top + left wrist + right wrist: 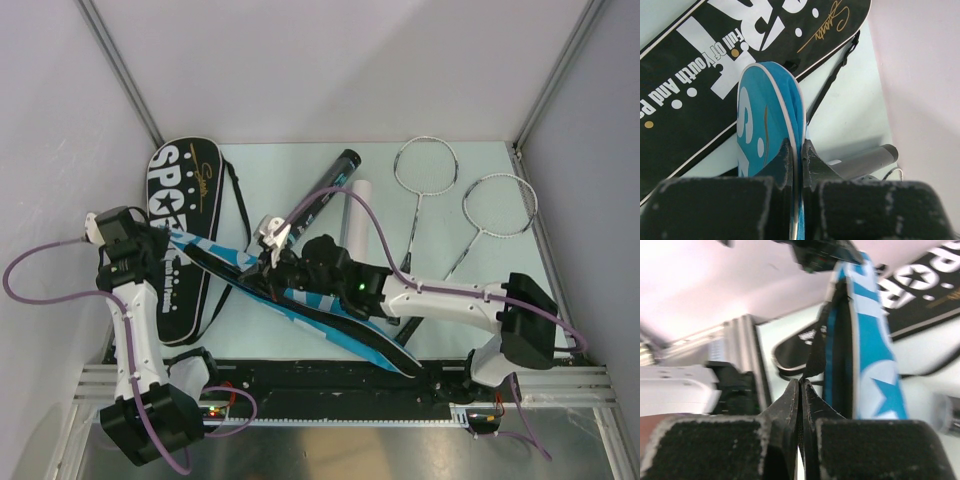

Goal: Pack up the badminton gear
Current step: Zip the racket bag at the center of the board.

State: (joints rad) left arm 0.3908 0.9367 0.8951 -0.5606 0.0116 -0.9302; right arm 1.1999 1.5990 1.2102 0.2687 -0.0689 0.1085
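Blue cover (pixel 757 130), rim tight in left pincer (pixel 796 148), black strap (pixel 815 352) tight in right pincer (pixel 800 385).

Looks like a robot lab: a small closed test cell. Boxed in at the back and on both sides by bare white panels (pixel 330 70), joined at the corners by slanting aluminium posts (pixel 122 72). Floored with a plain pale green table (pixel 290 170). Edged at the near side by an aluminium rail (pixel 350 412), with the left arm (pixel 135 330) and right arm (pixel 450 297) mounted side by side along it. Strung with loose purple cables (pixel 40 250) looping out to the arms. Lit evenly, in flat white light.
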